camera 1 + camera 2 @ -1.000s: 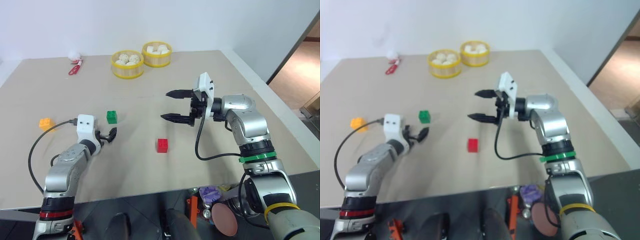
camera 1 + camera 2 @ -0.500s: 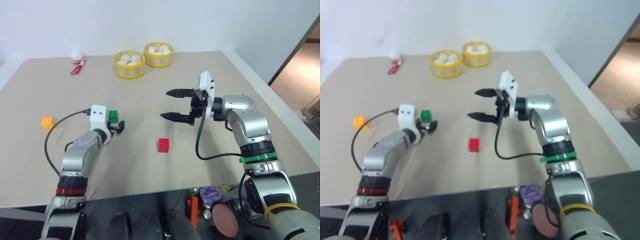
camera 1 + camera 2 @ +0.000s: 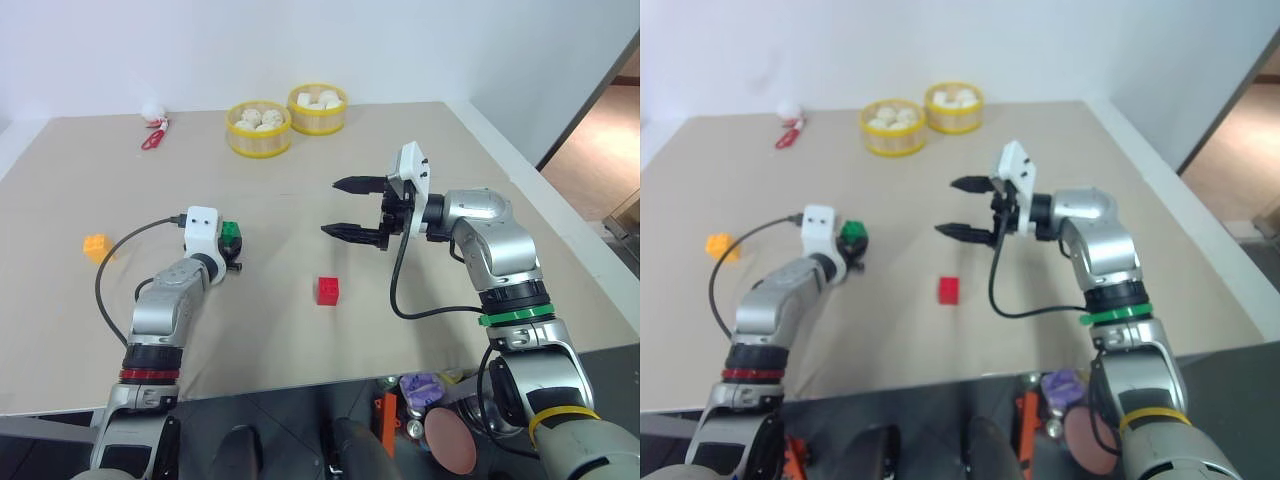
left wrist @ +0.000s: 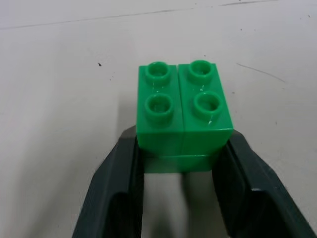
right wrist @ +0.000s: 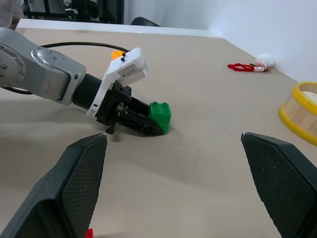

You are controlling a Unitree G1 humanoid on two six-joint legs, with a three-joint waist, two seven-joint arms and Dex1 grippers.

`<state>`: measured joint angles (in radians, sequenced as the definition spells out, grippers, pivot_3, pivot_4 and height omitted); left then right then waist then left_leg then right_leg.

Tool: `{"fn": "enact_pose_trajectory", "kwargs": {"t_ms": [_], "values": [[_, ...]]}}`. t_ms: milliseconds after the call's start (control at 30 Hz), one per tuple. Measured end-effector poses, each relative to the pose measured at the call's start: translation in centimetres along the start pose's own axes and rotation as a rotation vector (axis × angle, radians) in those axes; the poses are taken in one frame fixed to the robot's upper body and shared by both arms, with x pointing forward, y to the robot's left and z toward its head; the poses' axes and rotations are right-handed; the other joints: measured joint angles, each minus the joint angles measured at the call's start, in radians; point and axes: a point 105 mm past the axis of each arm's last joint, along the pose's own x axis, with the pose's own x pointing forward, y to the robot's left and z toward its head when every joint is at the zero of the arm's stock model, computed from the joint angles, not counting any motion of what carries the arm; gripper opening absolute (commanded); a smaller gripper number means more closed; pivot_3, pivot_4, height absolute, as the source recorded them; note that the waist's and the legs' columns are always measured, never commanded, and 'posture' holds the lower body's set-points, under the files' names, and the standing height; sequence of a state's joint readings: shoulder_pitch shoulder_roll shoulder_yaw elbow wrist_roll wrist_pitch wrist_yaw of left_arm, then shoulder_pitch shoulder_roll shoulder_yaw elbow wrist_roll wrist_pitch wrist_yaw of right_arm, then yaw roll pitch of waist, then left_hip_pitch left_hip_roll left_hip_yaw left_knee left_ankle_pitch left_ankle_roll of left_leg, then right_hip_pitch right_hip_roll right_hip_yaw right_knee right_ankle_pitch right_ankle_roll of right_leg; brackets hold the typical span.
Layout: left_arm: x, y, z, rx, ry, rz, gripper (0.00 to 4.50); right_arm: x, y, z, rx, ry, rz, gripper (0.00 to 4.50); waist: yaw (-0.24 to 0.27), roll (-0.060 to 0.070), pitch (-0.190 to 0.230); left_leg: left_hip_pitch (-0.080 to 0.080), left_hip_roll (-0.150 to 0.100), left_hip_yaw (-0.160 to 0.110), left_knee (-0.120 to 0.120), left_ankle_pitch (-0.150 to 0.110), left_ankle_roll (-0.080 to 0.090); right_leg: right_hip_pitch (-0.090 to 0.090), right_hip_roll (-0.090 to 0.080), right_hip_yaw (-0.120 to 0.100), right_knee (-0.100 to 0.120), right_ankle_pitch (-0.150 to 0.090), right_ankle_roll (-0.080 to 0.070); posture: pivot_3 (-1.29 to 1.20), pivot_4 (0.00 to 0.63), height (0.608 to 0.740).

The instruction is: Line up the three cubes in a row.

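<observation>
The green cube [image 3: 231,236] rests on the tan table [image 3: 420,330] left of centre, and my left gripper [image 3: 233,252] is shut on it. The left wrist view shows both black fingers [image 4: 119,198] pressed against the lower sides of the green cube [image 4: 183,114]. Further left lies the orange-yellow cube [image 3: 96,245]. The red cube [image 3: 327,290] sits alone near the table's middle. My right gripper [image 3: 332,208] hangs open above the table, pointing left, behind and right of the red cube, with nothing between its fingers.
Two yellow-rimmed baskets [image 3: 257,128] [image 3: 317,108] of white lumps stand at the back. A white-and-red plush toy [image 3: 152,125] lies at the back left. A black cable [image 3: 105,290] loops from my left wrist over the table. The table's right edge [image 3: 560,230] is close to my right arm.
My left gripper moved forward to the green cube and closed on it. The right arm has kept still.
</observation>
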<state>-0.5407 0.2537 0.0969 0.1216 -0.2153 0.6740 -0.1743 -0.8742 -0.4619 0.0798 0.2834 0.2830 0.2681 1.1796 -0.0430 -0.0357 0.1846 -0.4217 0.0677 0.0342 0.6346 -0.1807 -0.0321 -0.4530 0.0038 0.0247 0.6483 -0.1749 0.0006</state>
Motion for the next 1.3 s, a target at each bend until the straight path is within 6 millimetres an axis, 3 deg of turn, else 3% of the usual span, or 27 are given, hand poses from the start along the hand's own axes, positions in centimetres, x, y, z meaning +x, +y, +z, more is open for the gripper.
{"fn": "enact_pose_trajectory", "kwargs": {"t_ms": [200, 333, 433, 500, 600, 733, 867, 1300], "values": [[0.0, 0.3, 0.1, 0.038, -0.002, -0.011, 1.32, 0.0, -0.1, -0.3, 0.000, 0.003, -0.006, 4.50, 0.000, 0.000, 0.000, 0.000, 0.000, 0.000, 0.000, 0.000, 0.000, 0.000, 0.000, 0.000, 0.000, 0.000, 0.000, 0.00, 0.150, 0.740], [-0.6, -0.1, 2.3, 0.170, -0.129, -0.136, 1.32, 0.0, 0.1, -0.3, 0.002, 0.007, 0.013, 4.50, 0.000, 0.000, 0.000, 0.000, 0.000, 0.000, 0.000, 0.000, 0.000, -0.001, 0.000, 0.000, 0.000, 0.000, 0.000, 0.00, 0.150, 0.740], [-2.6, -1.0, 2.7, 0.317, -0.205, -0.329, 1.32, -0.9, 0.9, 0.0, 0.016, 0.031, 0.079, 4.50, -0.001, 0.000, 0.000, 0.000, 0.000, 0.000, -0.002, 0.000, 0.000, -0.001, 0.000, 0.001, 0.000, -0.001, -0.002, 0.00, 0.150, 0.740], [-4.5, -1.3, 1.5, 0.385, -0.202, -0.498, 1.32, -2.2, 2.6, -0.1, 0.021, 0.062, 0.162, 4.50, 0.000, 0.000, 0.000, 0.000, 0.000, 0.000, -0.004, -0.001, -0.002, -0.002, 0.000, 0.000, 0.000, -0.005, -0.002, 0.00, 0.150, 0.740], [-7.1, -2.0, -0.2, 0.402, -0.180, -0.730, 1.32, -3.6, 4.6, -1.2, 0.078, 0.103, 0.235, 4.50, 0.000, 0.000, 0.000, -0.001, 0.000, 0.000, -0.004, -0.002, -0.002, -0.003, -0.001, 0.000, 0.000, -0.006, -0.003, 0.00, 0.150, 0.740], [-8.8, -2.9, -0.3, 0.435, -0.199, -0.937, 1.32, -3.9, 6.7, -0.6, 0.108, 0.082, 0.305, 4.50, 0.000, 0.000, 0.000, -0.001, 0.000, 0.000, -0.001, -0.002, -0.002, -0.002, -0.001, -0.001, 0.000, -0.007, -0.005, 0.00, 0.150, 0.740], [-8.6, -3.3, -1.1, 0.430, -0.172, -1.036, 1.32, -4.0, 7.6, -0.4, 0.106, 0.081, 0.310, 4.50, 0.000, 0.000, 0.000, -0.001, 0.000, 0.000, 0.002, -0.001, -0.001, -0.001, -0.001, 0.000, 0.000, -0.007, -0.004, 0.00, 0.150, 0.740], [-6.3, -5.5, -2.5, 0.483, -0.115, -1.233, 1.32, -4.1, 7.7, -0.3, 0.104, 0.082, 0.241, 4.50, 0.000, 0.000, 0.000, -0.002, -0.001, -0.002, 0.001, -0.002, 0.001, -0.001, 0.001, 0.001, 0.000, -0.005, -0.002, 0.00, 0.150, 0.740]]}}
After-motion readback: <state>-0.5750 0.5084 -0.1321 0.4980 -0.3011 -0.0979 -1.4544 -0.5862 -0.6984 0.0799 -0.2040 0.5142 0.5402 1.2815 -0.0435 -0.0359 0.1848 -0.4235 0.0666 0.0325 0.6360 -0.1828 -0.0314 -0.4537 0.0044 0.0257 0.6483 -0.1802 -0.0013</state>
